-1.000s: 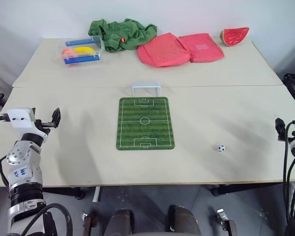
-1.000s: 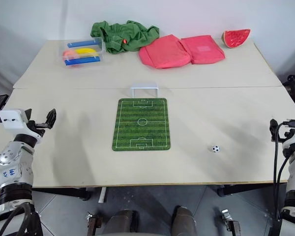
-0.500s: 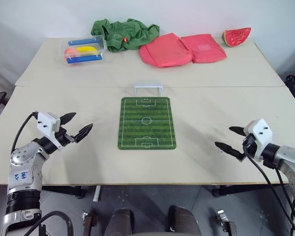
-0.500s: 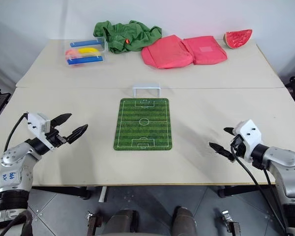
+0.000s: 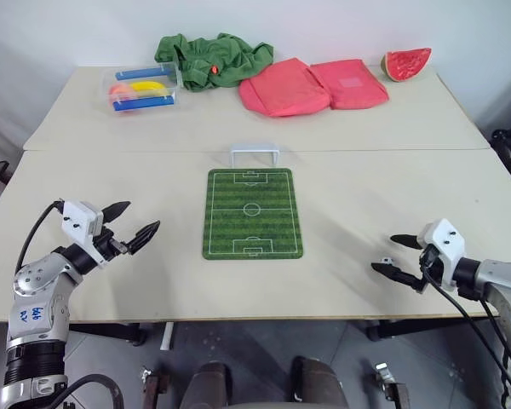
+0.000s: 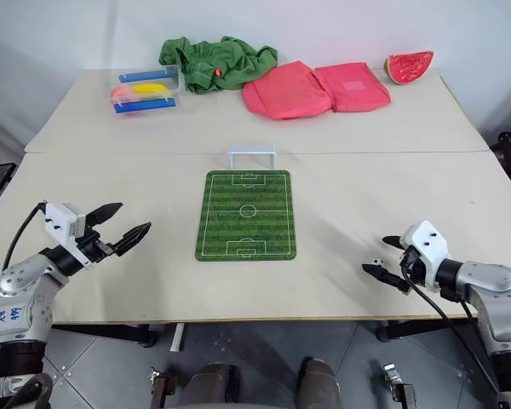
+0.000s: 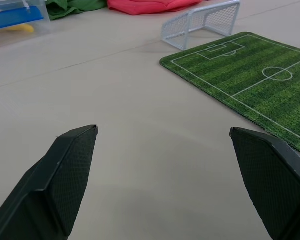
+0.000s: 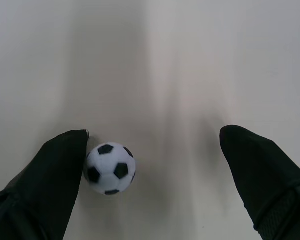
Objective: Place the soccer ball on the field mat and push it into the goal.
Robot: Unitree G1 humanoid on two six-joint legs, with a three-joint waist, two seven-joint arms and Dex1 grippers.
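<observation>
Right wrist view: the right hand (image 8: 155, 165) stands wide open over the soccer ball (image 8: 110, 168), which lies on the bare worktop (image 8: 200, 60) against one finger; centring before closing would keep it from squirting away. Left eye view: the left hand (image 5: 136, 221) is wide open and empty; the field mat (image 5: 253, 213) and goal (image 5: 254, 156) lie beyond, with open worktop between and the near edge close to both hands.

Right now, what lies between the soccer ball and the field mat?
Bare tabletop; the right eye view shows nothing between the soccer ball and the field mat.
</observation>
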